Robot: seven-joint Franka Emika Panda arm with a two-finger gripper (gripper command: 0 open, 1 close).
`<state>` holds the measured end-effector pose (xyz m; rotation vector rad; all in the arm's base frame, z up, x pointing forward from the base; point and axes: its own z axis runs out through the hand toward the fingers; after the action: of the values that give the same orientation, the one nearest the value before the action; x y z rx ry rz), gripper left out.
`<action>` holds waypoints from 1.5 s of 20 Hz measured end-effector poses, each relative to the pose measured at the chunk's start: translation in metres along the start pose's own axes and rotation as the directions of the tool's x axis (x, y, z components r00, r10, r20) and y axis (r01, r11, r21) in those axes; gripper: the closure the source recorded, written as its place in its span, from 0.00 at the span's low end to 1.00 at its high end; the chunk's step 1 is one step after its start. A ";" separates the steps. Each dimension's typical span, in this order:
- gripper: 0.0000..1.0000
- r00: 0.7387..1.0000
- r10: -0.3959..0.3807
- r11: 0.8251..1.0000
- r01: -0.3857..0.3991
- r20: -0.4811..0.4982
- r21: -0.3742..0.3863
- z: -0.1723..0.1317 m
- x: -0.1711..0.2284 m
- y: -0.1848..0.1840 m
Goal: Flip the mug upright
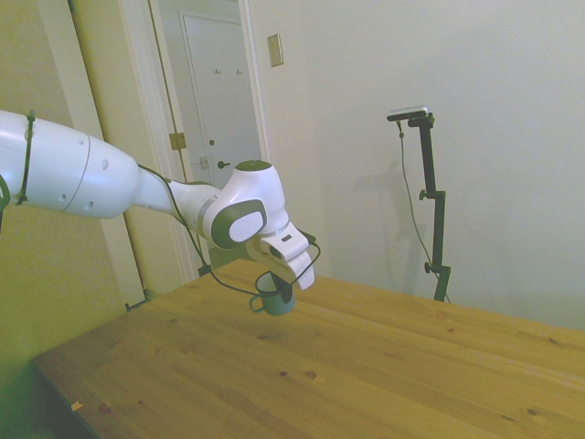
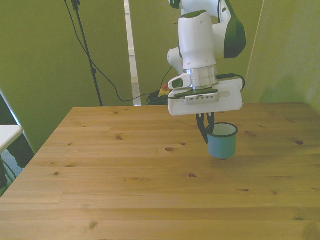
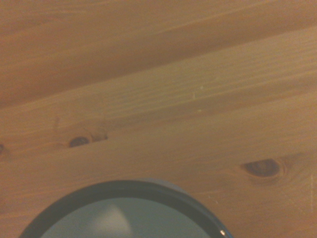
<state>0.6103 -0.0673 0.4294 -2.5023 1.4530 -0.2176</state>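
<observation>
Mug [image 2: 222, 142] upright under tool [image 2: 205, 131]

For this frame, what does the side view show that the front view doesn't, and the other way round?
Only the side view shows the small loop handle of the teal-blue cylindrical mug, sticking out toward that picture's left, and a white panelled door behind the arm. The front view looks down into the mug, showing its pale inside and dark rim, with the pincer clamped on the rim at the front view's left side. Both show the mug upright, mouth up, held by the white arm at the wooden table; whether it touches the table is unclear.
</observation>
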 end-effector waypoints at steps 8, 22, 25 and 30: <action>1.00 0.999 0.018 0.997 -0.015 0.044 -0.074 0.040 0.005 0.011; 0.00 0.999 0.001 0.995 0.004 0.050 -0.095 0.046 0.001 0.008; 0.00 0.999 -0.003 0.996 0.008 0.050 -0.093 0.045 -0.001 0.006; 0.00 0.999 -0.015 0.998 0.017 0.033 -0.057 0.009 -0.006 0.000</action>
<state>0.6093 -0.0613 0.4206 -2.5515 1.4467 -0.1391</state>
